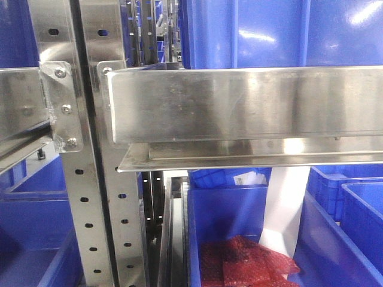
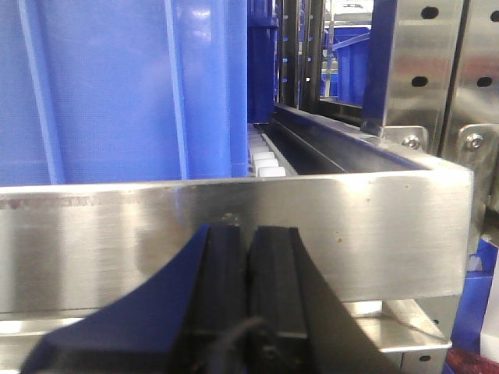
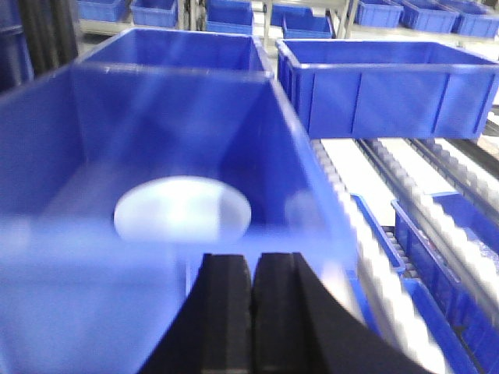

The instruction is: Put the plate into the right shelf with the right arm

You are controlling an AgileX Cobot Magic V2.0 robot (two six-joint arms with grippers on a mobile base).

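Observation:
In the right wrist view a pale round plate (image 3: 182,208) lies flat on the floor of a blue bin (image 3: 164,93), blurred by motion. My right gripper (image 3: 252,261) is shut and empty, just in front of the bin's near wall and above it, apart from the plate. In the left wrist view my left gripper (image 2: 249,234) is shut and empty, close against the steel front rail (image 2: 234,234) of a shelf. No gripper shows in the front view, and the plate does not show there.
The front view shows a steel shelf rail (image 1: 251,101) with a blue bin (image 1: 281,33) above and a lower blue bin (image 1: 227,239) holding red packets (image 1: 245,263). A steel upright (image 1: 96,179) stands left. Roller tracks (image 3: 366,249) and more blue bins (image 3: 390,86) lie right of the plate's bin.

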